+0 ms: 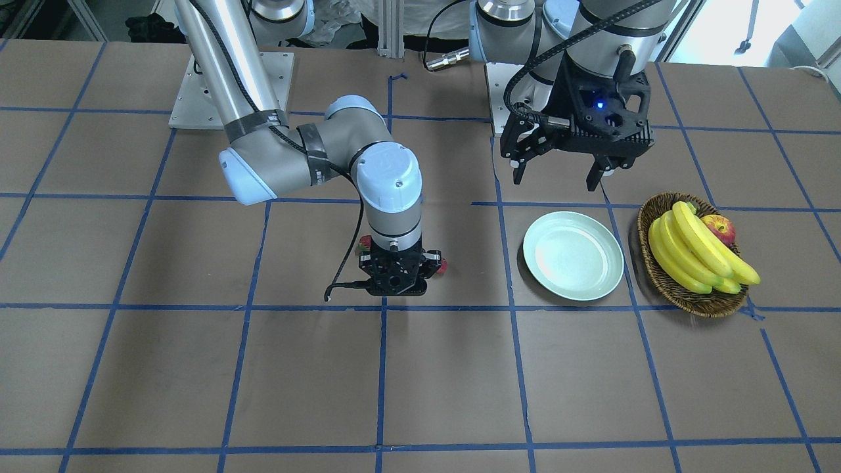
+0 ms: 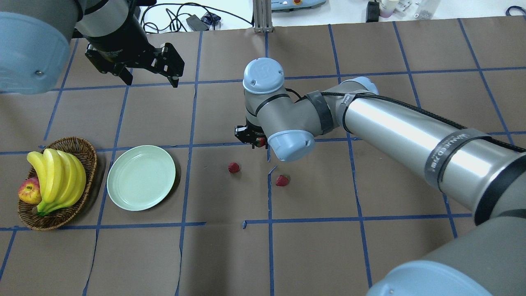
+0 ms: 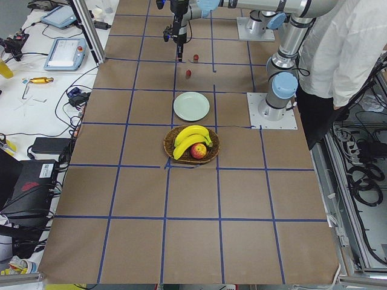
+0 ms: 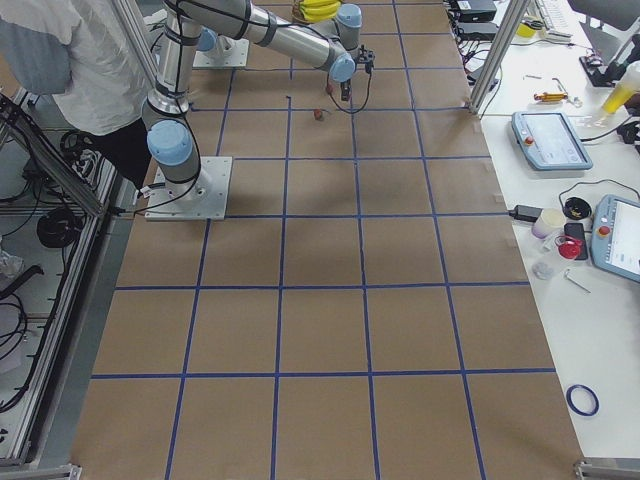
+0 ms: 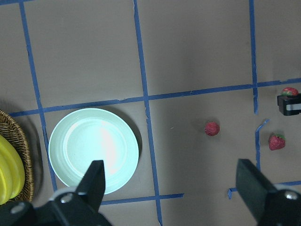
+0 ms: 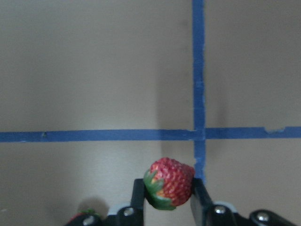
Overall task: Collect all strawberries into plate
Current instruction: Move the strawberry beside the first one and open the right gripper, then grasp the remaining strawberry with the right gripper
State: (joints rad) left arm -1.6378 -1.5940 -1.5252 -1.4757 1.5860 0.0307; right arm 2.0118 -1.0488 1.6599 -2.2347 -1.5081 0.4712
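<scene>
From here I read nothing for sure — the black strap on the right arm carries pale lettering, too blurred to spell out.

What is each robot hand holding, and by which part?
The right gripper pinches a strawberry by its sides; the left gripper is open and holds nothing.

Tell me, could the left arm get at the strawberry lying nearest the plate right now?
Probably yes. That strawberry lies uncovered on the table, and the left gripper hangs open. The right gripper, shut on another strawberry, is close by and might crowd it.
</scene>
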